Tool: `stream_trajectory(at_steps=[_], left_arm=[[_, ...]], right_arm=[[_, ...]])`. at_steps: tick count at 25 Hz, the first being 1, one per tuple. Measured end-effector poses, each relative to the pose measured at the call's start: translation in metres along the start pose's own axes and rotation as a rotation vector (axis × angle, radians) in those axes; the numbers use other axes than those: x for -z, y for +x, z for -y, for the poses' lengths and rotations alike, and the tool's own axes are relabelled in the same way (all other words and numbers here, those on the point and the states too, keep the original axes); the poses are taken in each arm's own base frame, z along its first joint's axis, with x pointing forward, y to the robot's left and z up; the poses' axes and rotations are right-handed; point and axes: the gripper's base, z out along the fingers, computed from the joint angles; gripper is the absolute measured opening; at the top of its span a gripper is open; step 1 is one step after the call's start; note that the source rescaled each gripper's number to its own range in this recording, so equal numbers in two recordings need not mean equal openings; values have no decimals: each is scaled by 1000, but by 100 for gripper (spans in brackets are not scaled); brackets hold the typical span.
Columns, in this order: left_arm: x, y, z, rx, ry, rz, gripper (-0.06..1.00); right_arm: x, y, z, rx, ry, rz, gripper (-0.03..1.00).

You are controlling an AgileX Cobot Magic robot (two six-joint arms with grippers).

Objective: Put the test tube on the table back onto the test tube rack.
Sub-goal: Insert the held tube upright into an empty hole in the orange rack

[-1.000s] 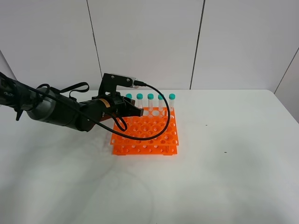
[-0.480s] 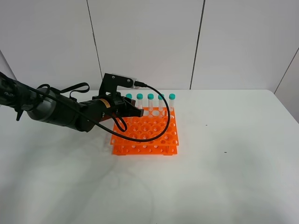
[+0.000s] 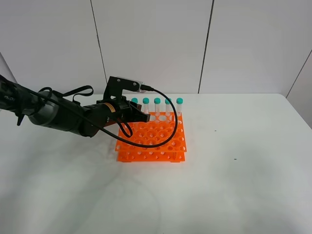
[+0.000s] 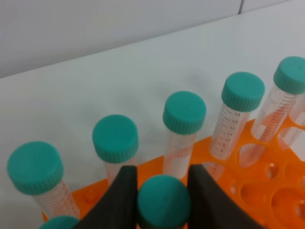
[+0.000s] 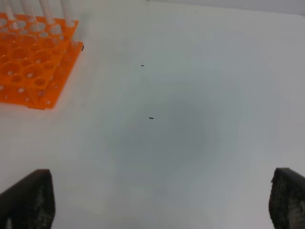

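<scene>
Test tube [image 4: 164,202] clamped by its teal cap between the black fingers [image 4: 121,200] of the left pincer [image 3: 139,116], over the back-left part of the orange rack [image 3: 152,139]. Just behind it, a row of capped tubes [image 4: 184,112] upright in the rear holes. Black cable [image 3: 161,139] looped across the rack top, hiding several holes. Tube's tip hidden, so possibly seated already. Right pincer [image 5: 157,198] spread wide, empty, above bare white surface [image 5: 190,119].
</scene>
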Motion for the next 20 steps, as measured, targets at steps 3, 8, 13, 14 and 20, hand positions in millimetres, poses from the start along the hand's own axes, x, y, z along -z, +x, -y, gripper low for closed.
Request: stream_trajectory(at_steps=[3,8,13,14,20], left_arm=[[-2,-3,1,-10,7,-9,0],[-3,-4,2,-27,18,-19,0],[-3,-4,2,-28,19,-22,0],[-3,-4,2,-28,19,-22,0],[-3,-4,2,-25,19,-24,0]], right_arm=[[0,0,0,0,0,0,100],[0,0,0,0,0,0,100],[0,0,0,0,0,0,100],[0,0,0,0,0,0,100],[0,0,0,0,0,0,100]])
